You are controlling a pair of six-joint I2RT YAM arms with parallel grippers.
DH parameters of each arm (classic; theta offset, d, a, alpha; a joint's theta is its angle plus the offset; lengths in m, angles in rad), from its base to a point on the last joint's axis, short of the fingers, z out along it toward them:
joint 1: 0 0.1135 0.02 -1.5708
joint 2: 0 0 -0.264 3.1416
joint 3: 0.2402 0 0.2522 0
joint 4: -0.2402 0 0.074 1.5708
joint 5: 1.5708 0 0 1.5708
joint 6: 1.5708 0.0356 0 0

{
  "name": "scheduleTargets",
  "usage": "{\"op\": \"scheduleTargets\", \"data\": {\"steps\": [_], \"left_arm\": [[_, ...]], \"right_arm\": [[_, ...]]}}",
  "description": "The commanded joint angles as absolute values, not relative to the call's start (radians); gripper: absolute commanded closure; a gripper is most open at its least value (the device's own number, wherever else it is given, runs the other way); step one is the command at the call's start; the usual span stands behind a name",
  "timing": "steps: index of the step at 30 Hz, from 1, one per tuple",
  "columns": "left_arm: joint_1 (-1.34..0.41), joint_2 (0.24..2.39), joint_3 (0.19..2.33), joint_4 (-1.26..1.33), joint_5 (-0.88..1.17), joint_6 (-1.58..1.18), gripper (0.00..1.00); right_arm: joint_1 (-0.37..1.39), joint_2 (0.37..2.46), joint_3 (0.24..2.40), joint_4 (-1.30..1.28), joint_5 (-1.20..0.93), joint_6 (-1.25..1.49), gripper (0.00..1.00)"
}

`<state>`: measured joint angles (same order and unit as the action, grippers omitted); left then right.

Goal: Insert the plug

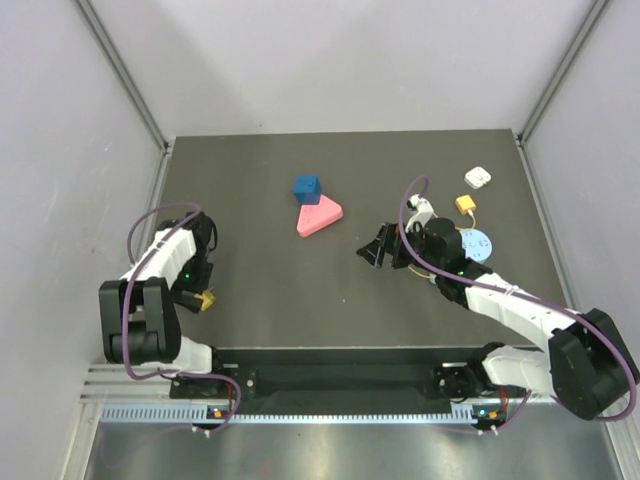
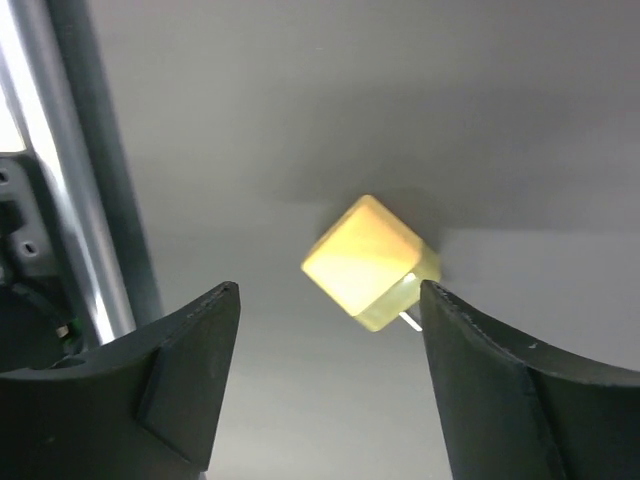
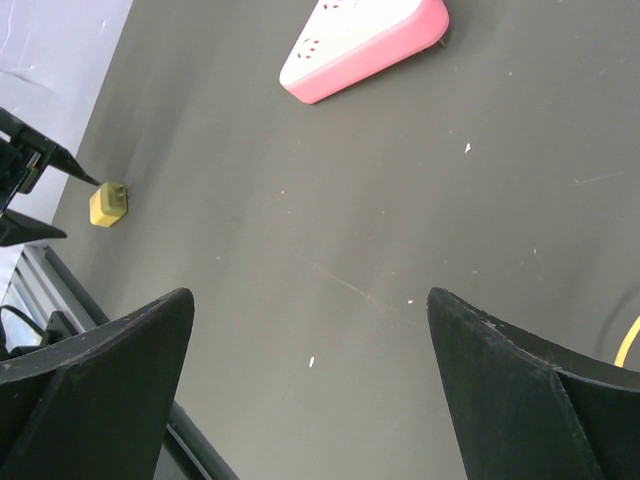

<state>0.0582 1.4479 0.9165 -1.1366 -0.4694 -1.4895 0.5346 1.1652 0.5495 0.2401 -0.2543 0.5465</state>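
left gripper [image 2: 330,292]: jaws wide apart, gripping nothing. yellow cube [image 2: 370,262] with a metal prong: on the table [image 1: 270,300] just beyond those fingertips, well to the near-left of the pink power strip [image 1: 319,217]. right gripper [image 1: 378,248]: jaws spread wide, empty, just right of the strip. plug [image 1: 465,204]: on the table with its wire, well right of the strip, untouched.

Dark table [image 1: 260,320] bears blue cube [image 1: 307,187], pink strip [image 1: 319,216], white block [image 1: 478,177], plug [image 1: 465,204], disc [image 1: 482,244] — yellow cube [image 1: 207,299].
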Motion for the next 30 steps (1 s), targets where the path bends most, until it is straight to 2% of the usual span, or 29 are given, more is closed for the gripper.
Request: {"op": "scheduleTargets", "data": {"steps": [1, 7, 12, 16, 19, 20, 21, 22, 23, 25, 27, 30], "left_arm": [[0.060, 1.477, 0.904, -1.054, -0.459, -1.448, 0.26], [0.003, 1.569, 0.968, -0.956, -0.365, -1.301, 0.45], [-0.194, 1.676, 1.107, -0.856, -0.325, -1.120, 0.48], [-0.323, 1.761, 1.302, -0.863, -0.353, -0.987, 0.54], [-0.351, 1.770, 1.379, -0.958, -0.419, -0.994, 0.46], [-0.348, 1.761, 1.390, -0.995, -0.475, -1.049, 0.34], [-0.341, 1.755, 1.399, -1.046, -0.501, -1.092, 0.28], [-0.333, 1.746, 1.404, -1.087, -0.521, -1.136, 0.12], [-0.313, 1.712, 1.396, -1.133, -0.540, -1.184, 0.08], [-0.289, 1.663, 1.340, -1.106, -0.529, -1.161, 0.09], [-0.265, 1.582, 1.281, -0.962, -0.502, -1.002, 0.21], [-0.253, 1.497, 1.180, -0.867, -0.511, -0.829, 0.25]], "right_arm": [[0.546, 1.138, 0.557, 0.267, -0.249, 0.551, 0.00], [0.548, 1.115, 0.551, 0.262, -0.235, 0.549, 0.00], [0.551, 1.127, 0.554, 0.268, -0.235, 0.557, 0.00], [0.563, 1.143, 0.563, 0.265, -0.232, 0.555, 0.00], [0.575, 1.150, 0.574, 0.253, -0.222, 0.551, 0.00], [0.577, 1.150, 0.575, 0.252, -0.216, 0.551, 0.00], [0.583, 1.150, 0.575, 0.253, -0.213, 0.552, 0.00], [0.587, 1.150, 0.574, 0.253, -0.209, 0.552, 0.00], [0.591, 1.152, 0.575, 0.256, -0.204, 0.555, 0.00], [0.600, 1.158, 0.580, 0.256, -0.204, 0.558, 0.00], [0.612, 1.164, 0.587, 0.253, -0.202, 0.557, 0.00], [0.621, 1.172, 0.600, 0.244, -0.199, 0.549, 0.00]]}}
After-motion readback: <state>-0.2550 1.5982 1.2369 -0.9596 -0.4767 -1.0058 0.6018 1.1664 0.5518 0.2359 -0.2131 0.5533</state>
